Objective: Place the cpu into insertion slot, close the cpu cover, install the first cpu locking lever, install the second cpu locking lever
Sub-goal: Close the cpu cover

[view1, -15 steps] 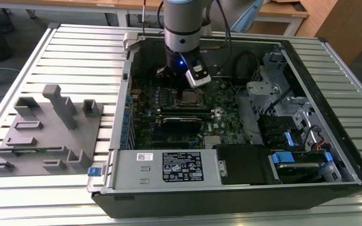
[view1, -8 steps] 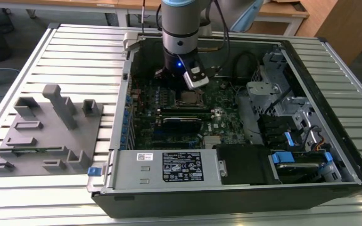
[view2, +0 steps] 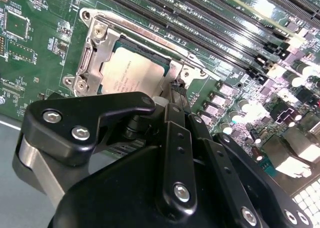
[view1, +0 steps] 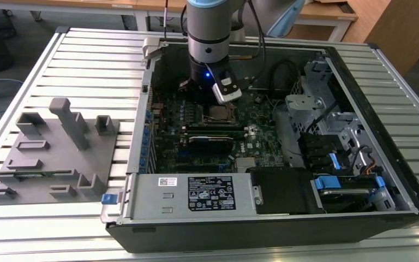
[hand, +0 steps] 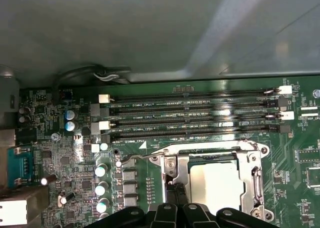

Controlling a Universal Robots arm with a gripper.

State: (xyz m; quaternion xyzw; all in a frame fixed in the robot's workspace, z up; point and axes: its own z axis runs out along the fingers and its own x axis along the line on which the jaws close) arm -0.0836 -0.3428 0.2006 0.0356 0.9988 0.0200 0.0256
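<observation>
In the exterior view your arm (view1: 208, 38) stands over the insertion slot (view1: 209, 114). Second wrist view: the cpu (view2: 132, 73) lies seated under the cpu cover (view2: 91, 63), just beyond the gripper (view2: 175, 90). First wrist view: its fingers (hand: 172, 194) seem pressed together at the cover's edge

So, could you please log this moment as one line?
cpu: in insertion slot | cpu cover: down around cpu | claw: at the cover's edge, beside cpu
</observation>
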